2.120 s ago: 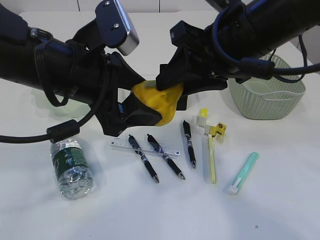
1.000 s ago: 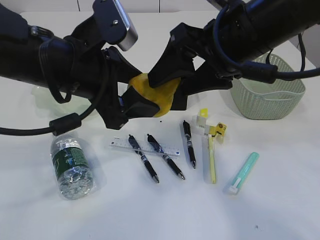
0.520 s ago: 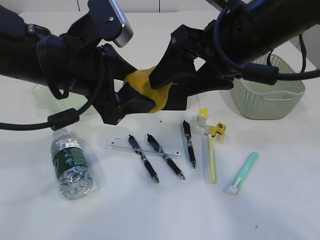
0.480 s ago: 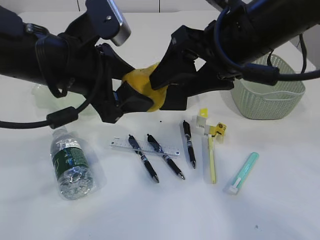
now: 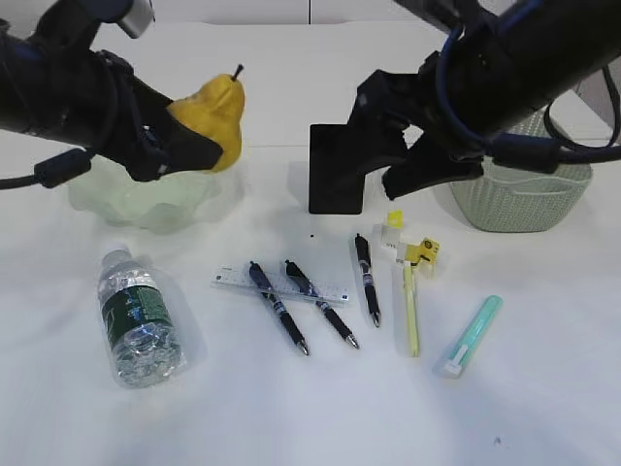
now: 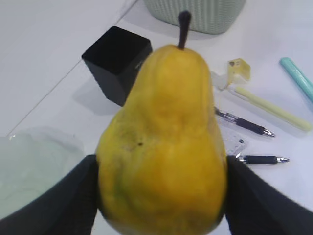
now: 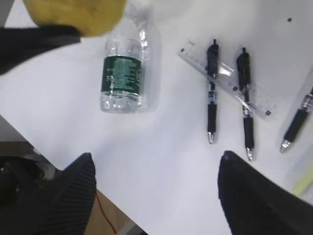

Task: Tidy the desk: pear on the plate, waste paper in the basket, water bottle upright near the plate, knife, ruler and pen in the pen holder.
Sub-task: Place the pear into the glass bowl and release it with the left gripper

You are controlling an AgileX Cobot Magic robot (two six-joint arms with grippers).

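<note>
Left hand [image 6: 161, 196] clamped the pear [image 5: 215, 115] upright over the plate [image 5: 146, 199]. Right hand [image 7: 156, 196] was spread apart, empty, above the counter [image 5: 291, 408] near the pen holder [image 5: 337, 167].

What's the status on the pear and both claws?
Left claw shut on pear, held above the plate, not yet set down. Right claw open, empty, over the pens. Water bottle lying down. Nothing blocking the plate.
</note>
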